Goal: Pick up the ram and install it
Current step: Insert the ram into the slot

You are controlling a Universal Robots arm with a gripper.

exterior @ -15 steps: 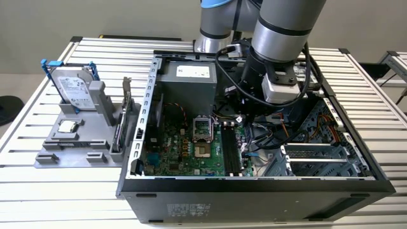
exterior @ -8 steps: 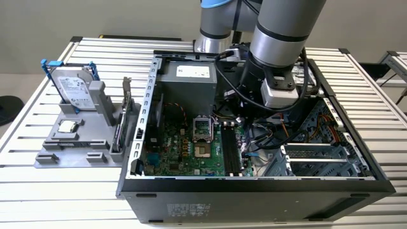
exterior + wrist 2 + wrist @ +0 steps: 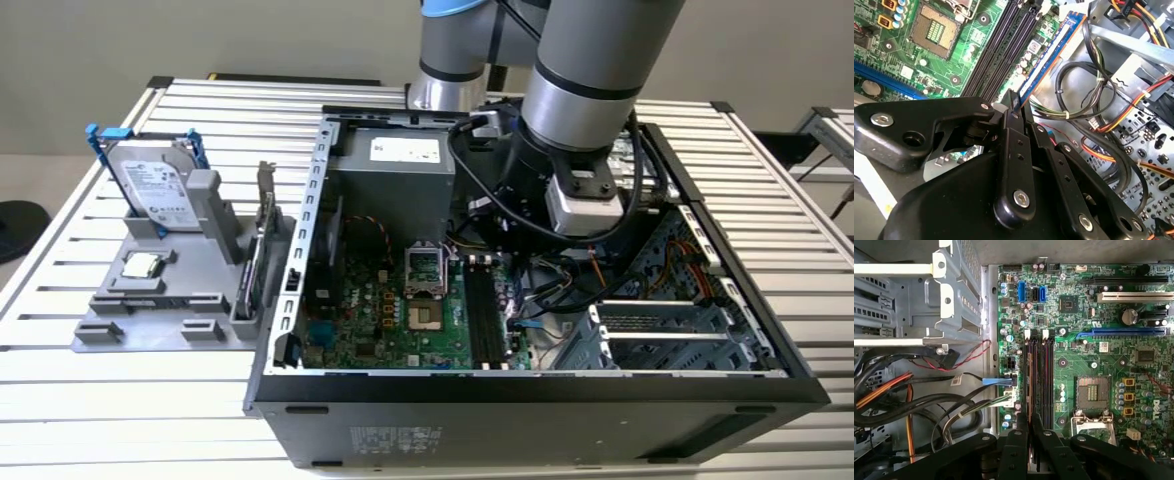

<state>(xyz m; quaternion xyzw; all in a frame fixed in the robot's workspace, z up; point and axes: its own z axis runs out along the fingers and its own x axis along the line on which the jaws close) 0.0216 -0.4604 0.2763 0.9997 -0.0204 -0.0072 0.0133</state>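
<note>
The ram [image 3: 1050, 54] shows edge-on as a thin stick with a blue edge and a pale label. My gripper [image 3: 1015, 107] is shut on one end of it with its black fingers [image 3: 1013, 150]. In the first wrist view the ram [image 3: 1030, 385] runs lengthwise over the memory slot nearest the cables, parallel to the black memory slots [image 3: 1046, 380], with my gripper [image 3: 1029, 429] above it. I cannot tell whether it touches the slot. In the exterior view the arm's wrist [image 3: 574, 200] reaches down into the open computer case [image 3: 534, 385], above the memory slots [image 3: 481, 315].
Bundled cables [image 3: 1094, 115] and a metal drive cage [image 3: 929, 295] lie close beside the slots. The processor socket [image 3: 1094, 392] sits on their other side. Outside the case, a grey fixture [image 3: 160, 310] holds a hard drive [image 3: 154, 185] and a bracketed card [image 3: 260, 250].
</note>
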